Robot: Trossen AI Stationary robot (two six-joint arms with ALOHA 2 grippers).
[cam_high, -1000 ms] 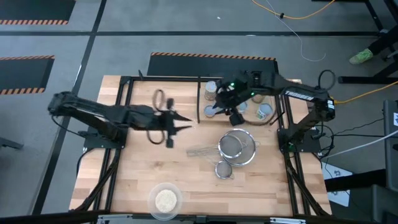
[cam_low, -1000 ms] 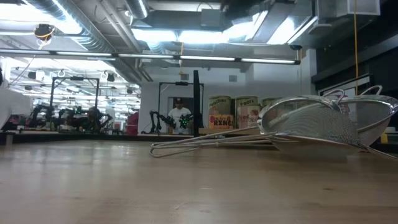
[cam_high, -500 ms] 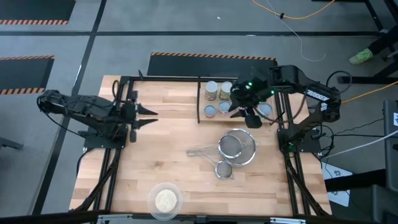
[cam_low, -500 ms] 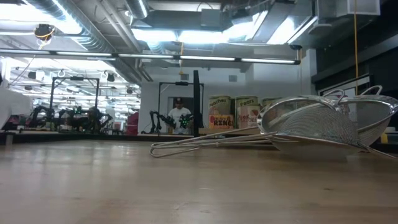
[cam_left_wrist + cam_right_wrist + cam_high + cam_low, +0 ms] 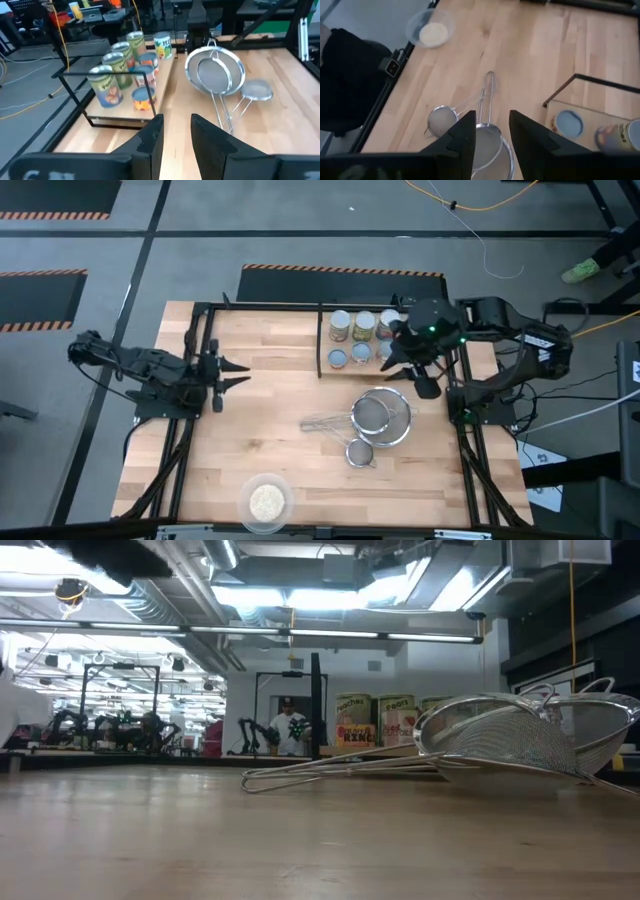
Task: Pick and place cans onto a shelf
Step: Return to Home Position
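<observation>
The strainers [image 5: 380, 417] lie on the counter in front of the shelf [image 5: 117, 114]. My right gripper [image 5: 491, 114] hovers at the shelf's front edge, my left gripper [image 5: 176, 118] well to the shelf's left. Both sets of fingers are parted, holding nothing. The cans [image 5: 364, 326] stand on the shelf.

Some readable text; lettering on one of the cans [image 5: 355, 721] says "Pears"

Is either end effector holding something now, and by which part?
Nothing is held. The left end effector and the right end effector are both open, with nothing between their fingers.
</observation>
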